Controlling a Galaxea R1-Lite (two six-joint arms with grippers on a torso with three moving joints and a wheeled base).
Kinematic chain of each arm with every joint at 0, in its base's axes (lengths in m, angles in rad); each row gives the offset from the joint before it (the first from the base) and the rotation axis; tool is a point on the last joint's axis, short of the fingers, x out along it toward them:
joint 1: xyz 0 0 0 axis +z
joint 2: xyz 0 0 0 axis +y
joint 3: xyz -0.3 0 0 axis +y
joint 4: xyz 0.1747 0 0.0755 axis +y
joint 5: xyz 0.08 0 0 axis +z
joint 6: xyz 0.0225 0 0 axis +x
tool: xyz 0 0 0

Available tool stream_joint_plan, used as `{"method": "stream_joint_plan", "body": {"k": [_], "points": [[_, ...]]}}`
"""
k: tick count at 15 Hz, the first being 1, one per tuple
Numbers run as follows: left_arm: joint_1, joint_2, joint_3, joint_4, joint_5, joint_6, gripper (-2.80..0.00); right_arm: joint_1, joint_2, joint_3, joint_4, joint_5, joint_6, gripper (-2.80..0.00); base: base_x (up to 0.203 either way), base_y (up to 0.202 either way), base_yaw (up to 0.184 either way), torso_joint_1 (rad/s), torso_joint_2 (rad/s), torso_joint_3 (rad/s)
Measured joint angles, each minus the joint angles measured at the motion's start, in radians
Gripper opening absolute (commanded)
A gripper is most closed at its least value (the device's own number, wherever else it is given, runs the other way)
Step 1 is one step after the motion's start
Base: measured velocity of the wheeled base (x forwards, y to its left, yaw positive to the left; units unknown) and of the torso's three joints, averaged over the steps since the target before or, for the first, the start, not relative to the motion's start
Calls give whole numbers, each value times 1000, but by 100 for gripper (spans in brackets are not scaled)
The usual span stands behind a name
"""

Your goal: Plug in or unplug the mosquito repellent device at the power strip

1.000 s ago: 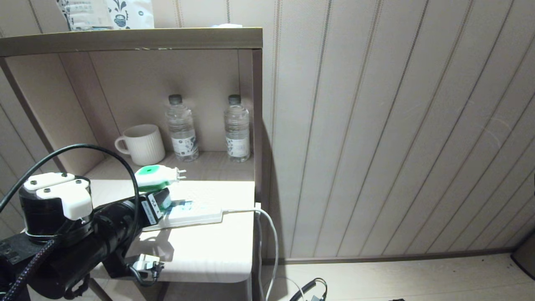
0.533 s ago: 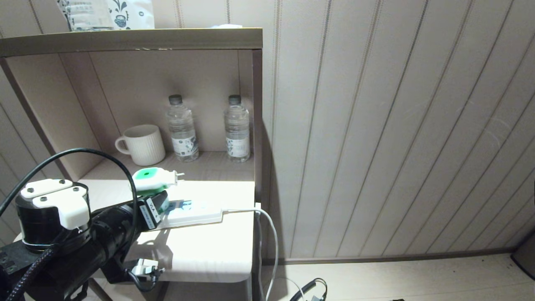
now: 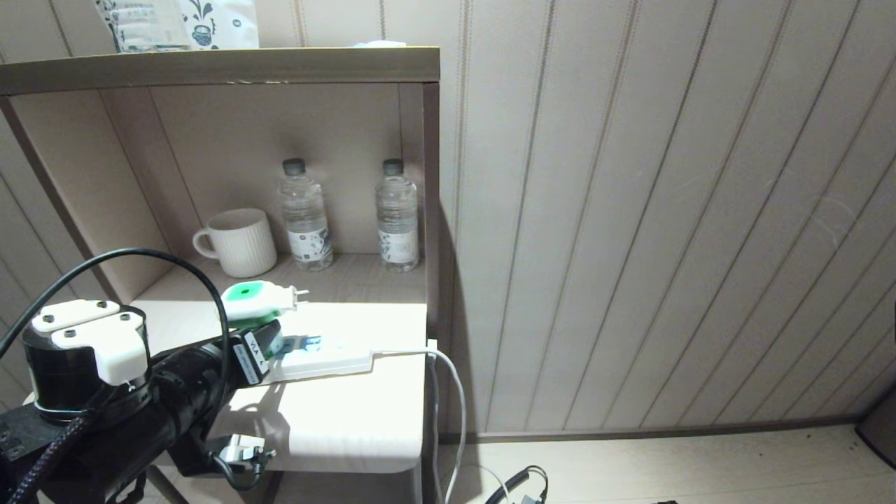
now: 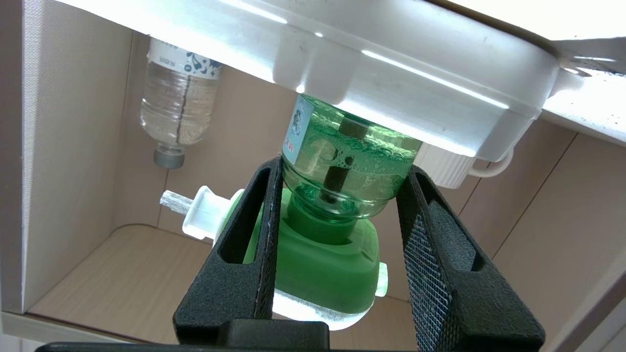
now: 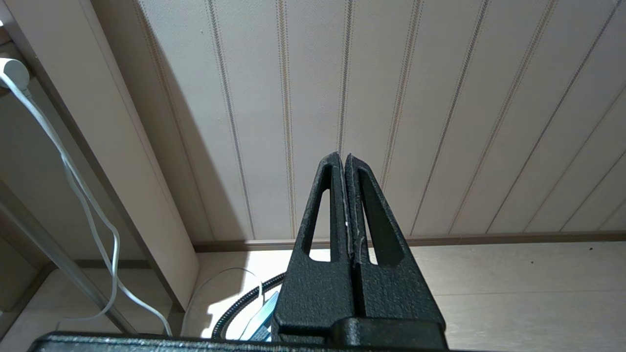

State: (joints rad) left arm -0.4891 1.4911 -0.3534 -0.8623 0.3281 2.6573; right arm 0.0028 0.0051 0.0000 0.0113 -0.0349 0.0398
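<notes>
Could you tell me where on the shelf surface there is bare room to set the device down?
The front of the shelf surface, between the power strip and the near edge, is bare. A band behind the strip, before the mug and two water bottles, is also free. The strip's left end is crowded by the left gripper holding the mosquito repellent device.

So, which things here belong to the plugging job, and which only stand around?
Job: small green-and-white mosquito repellent device, gripped by the left gripper; long flat white power strip.
Around: ribbed cream mug; two clear water bottles; right gripper, parked.
</notes>
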Motion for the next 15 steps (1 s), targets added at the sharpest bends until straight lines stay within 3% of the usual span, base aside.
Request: {"method": "stream_joint_plan", "body": {"k": [15], "points": [[-29, 16, -20, 5, 3, -39, -280, 0, 0, 0, 1, 0, 0, -280, 0, 0, 0, 0, 0, 0]]}}
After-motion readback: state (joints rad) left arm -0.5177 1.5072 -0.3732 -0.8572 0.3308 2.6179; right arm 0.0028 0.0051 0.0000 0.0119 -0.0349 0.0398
